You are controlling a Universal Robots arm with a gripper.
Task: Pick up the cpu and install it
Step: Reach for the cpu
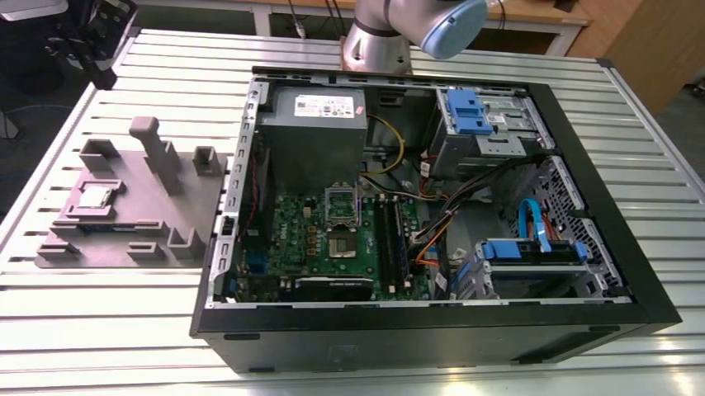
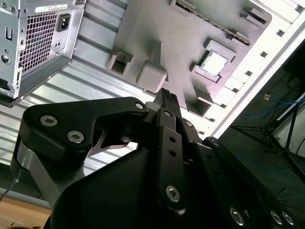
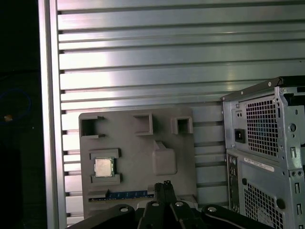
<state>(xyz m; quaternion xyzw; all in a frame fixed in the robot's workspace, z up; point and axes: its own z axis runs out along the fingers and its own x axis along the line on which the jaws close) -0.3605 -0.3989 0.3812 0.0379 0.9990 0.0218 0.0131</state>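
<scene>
The cpu (image 1: 97,195) is a small silver square lying in a recess of the grey holder block (image 1: 138,210), at the exterior view's left, beside the open computer case (image 1: 441,330). It also shows in both wrist views, cpu (image 2: 213,63) and cpu (image 3: 103,167), far below the camera. My gripper (image 2: 167,97) hangs high above the holder, apart from the cpu, with its black fingers together and nothing between them; its tip is also seen as gripper (image 3: 164,184). Inside the case, the dark socket (image 1: 343,246) sits on the green motherboard (image 1: 303,227) with its metal frame raised.
The case holds a grey power supply (image 1: 314,111), blue drive cages (image 1: 474,111), loose cables (image 1: 441,219) and black memory sticks (image 1: 394,239) beside the socket. The holder has one tall post (image 1: 149,140). Everything stands on a slatted metal table (image 1: 111,330). The arm's base (image 1: 380,41) is behind the case.
</scene>
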